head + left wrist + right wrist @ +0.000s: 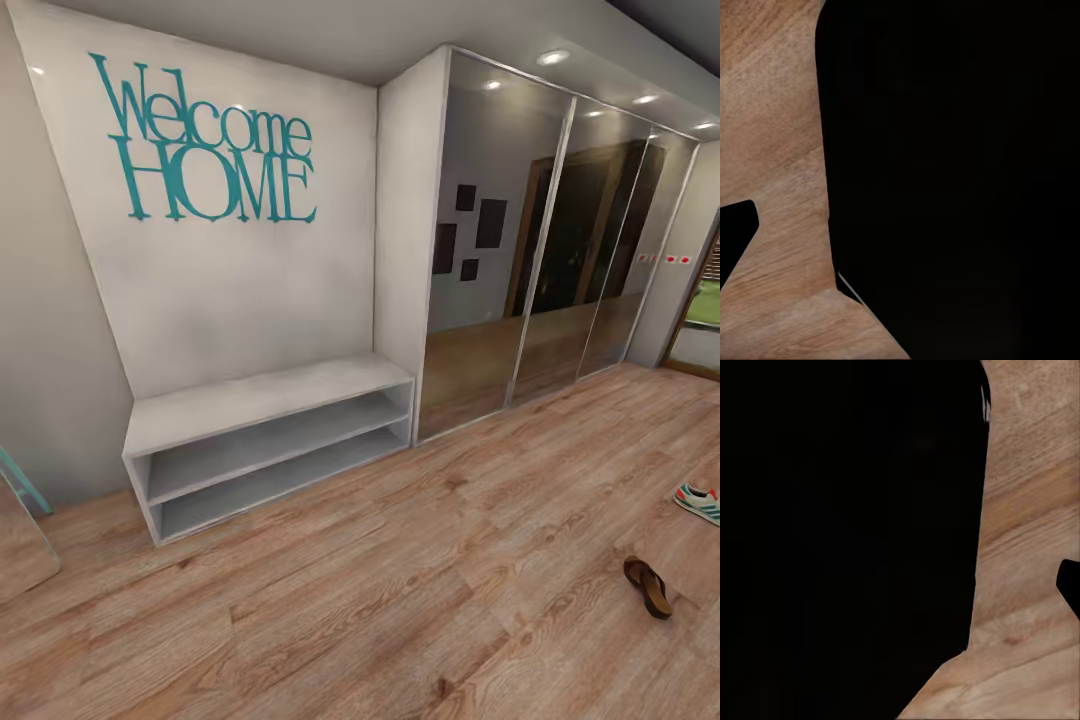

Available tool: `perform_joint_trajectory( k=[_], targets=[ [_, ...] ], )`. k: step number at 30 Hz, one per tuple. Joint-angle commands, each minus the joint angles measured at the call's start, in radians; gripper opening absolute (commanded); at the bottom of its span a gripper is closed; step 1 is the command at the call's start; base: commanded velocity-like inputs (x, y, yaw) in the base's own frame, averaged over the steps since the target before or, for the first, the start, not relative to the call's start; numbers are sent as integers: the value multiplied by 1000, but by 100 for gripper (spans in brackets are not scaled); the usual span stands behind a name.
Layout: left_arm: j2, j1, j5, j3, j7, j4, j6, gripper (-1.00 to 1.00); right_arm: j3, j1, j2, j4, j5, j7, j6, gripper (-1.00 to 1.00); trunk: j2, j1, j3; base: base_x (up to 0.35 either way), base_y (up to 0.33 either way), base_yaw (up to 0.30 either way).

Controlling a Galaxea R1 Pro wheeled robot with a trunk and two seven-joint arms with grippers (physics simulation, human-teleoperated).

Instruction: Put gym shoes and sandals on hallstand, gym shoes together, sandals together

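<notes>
**Ana:** Head view first, what lies closest?

**Ben:** The corridor floor (400, 600), light brown planks with clear grain. One dark brown sandal (648, 586) lies flat on it at the lower right, sole down. Just beyond it, at the right edge of the picture, one gym shoe (698, 502) rests on the same planks, partly cut off by the frame, with green stripes and a red-orange accent showing. The two are near each other but apart.

**Ana:** And further back?

**Ben:** A low white bench (270, 440) with two open tiers and a flat top stands against the wall at the left, well apart from the footwear. Both tiers look bare. Above it, teal lettering (205, 145) on the wall reads "Welcome HOME". To its right runs a mirrored wardrobe (545, 240) with sliding doors.

**Ana:** What about the grippers?

**Ben:** Both wrist views show a large black shape over wood planks, with a small dark corner at one edge. Whether either gripper is spread or clenched, I cannot tell; nothing is seen held.
</notes>
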Motion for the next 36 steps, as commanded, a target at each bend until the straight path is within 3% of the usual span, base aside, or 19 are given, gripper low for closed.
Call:
perform_joint_trajectory(
  k=[1, 7, 26, 32, 36],
  targets=[
    [-2, 1, 3, 3, 3, -6, 6, 100, -6, -2, 6, -6, 2, -4, 6, 100, 0, 0, 0, 0, 0, 0],
    [-2, 1, 2, 2, 3, -9, 2, 100, -2, -2, 39, -40, 2, -4, 3, 100, 0, 0, 0, 0, 0, 0],
    [0, 1, -3, -3, 2, -10, -5, 100, 1, -3, 26, -41, 2, -3, -2, 100, 0, 0, 0, 0, 0, 0],
    [10, -2, -6, -5, 1, -19, -6, 100, 1, -2, 18, -63, 3, -4, -6, 100, 0, 0, 0, 0, 0, 0],
    [23, -4, -6, -6, -1, -41, -11, 100, 1, -2, -1, -86, 4, -5, -17, 100, 0, 0, 0, 0, 0, 0]
  ],
)
